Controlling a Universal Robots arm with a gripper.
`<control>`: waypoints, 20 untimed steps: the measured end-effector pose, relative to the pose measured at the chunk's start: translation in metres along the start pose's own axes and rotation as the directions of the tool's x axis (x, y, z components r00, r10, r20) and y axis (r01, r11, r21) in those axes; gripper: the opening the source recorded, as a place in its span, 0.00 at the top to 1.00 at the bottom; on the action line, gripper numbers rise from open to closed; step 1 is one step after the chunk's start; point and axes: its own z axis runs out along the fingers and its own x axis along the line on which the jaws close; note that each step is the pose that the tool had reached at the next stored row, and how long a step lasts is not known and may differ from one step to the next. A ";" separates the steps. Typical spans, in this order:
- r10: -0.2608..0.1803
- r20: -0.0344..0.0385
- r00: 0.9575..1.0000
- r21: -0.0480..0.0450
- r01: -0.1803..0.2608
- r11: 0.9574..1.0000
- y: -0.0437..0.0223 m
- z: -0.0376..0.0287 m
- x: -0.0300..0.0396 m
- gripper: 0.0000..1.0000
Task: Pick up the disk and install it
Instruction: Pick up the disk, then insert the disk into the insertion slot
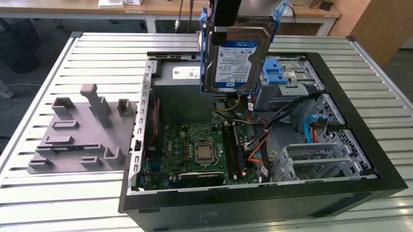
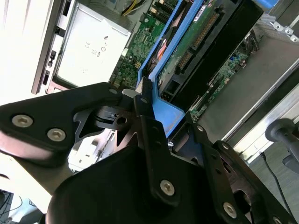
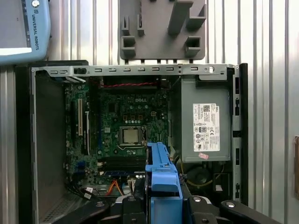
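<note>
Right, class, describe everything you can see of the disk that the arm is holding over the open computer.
The disk is a flat, silver-grey metal drive with a white-and-blue label on its face and blue plastic rails along its edges. It hangs upright over the open computer case, label facing the exterior view. The gripper clamps its blue carrier at the upper end. In the second wrist view its other face shows a green circuit board.

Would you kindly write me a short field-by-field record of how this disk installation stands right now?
gripper: shut on the disk
disk: held on edge over the open computer case, label toward the exterior view, not seated
computer case: lid off, motherboard exposed
drive bay: at the exterior view's right of the disk
grey fixture: on the table, at the exterior view's left of the case
</note>
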 end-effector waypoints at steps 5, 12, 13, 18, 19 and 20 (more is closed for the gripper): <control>0.000 -0.001 1.000 0.000 0.000 1.000 -0.0019 0.0002 0.0000 0.64; 0.001 -0.002 1.000 0.000 -0.001 1.000 -0.0018 0.0002 0.0000 0.64; 0.001 -0.003 1.000 0.000 -0.001 1.000 -0.0018 0.0002 0.0000 0.64; 0.001 -0.003 1.000 0.000 -0.001 1.000 -0.0019 0.0002 0.0000 0.64; 0.001 -0.003 1.000 0.000 -0.001 1.000 -0.0018 0.0002 0.0001 0.64; 0.001 -0.003 1.000 0.000 -0.001 1.000 -0.0019 0.0001 0.0001 0.64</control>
